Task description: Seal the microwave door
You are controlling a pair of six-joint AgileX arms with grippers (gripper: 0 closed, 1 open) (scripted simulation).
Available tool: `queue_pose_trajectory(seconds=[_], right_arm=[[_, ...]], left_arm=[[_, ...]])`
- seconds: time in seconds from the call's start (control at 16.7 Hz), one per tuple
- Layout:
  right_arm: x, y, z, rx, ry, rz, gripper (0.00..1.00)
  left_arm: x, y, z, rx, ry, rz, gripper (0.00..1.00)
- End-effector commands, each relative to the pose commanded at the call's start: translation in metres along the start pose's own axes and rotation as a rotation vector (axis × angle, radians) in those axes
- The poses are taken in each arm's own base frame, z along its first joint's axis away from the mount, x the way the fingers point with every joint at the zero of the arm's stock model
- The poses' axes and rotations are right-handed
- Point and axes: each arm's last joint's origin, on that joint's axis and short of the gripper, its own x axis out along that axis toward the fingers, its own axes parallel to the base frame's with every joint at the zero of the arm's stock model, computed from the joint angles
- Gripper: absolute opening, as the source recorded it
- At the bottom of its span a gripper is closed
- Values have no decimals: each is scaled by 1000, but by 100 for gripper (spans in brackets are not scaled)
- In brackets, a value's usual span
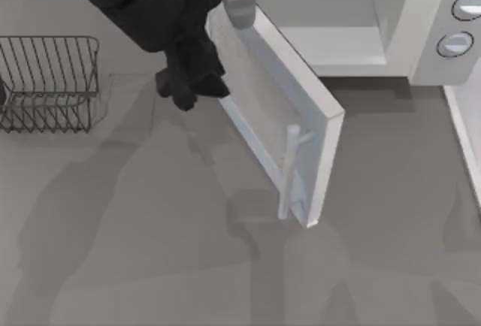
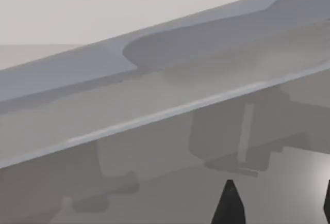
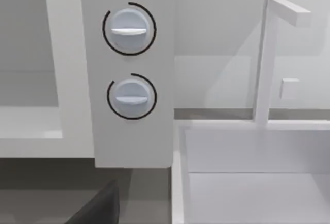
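Note:
The microwave door (image 1: 270,108) stands swung out from the white microwave (image 1: 421,33) at the table's back, about halfway open. Its grey bar handle (image 1: 289,168) is on the free edge, toward the table's front. My left gripper (image 1: 192,86) hangs just left of the door's outer face near the hinge side, apart from it. In the left wrist view the door's panel (image 2: 154,95) is very close, and the left gripper (image 2: 278,208) is open with nothing between its dark fingertips (image 2: 229,203). A dark part of my right gripper (image 3: 98,208) shows below the microwave's two knobs (image 3: 129,28).
A wire basket (image 1: 49,82) stands at the table's left. The microwave's control panel with round knobs (image 1: 455,43) is at the back right. A white box-like fixture (image 3: 247,182) with a thin white post (image 3: 265,64) sits right of the microwave.

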Motion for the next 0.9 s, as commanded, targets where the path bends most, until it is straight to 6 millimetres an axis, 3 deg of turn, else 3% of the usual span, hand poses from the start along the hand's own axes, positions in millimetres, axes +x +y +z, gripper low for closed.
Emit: queue_pose_trajectory(seconds=[0.12,0.18,0.66,0.9], right_arm=[[0,0,0,0,0,0,100],[0,0,0,0,0,0,100],[0,0,0,0,0,0,100],[0,0,0,0,0,0,100]], left_arm=[[0,0,0,0,0,0,2],[0,0,0,0,0,0,0],[0,0,-1,-2,0,1,0],[8,-1,9,-8,7,-6,0]])
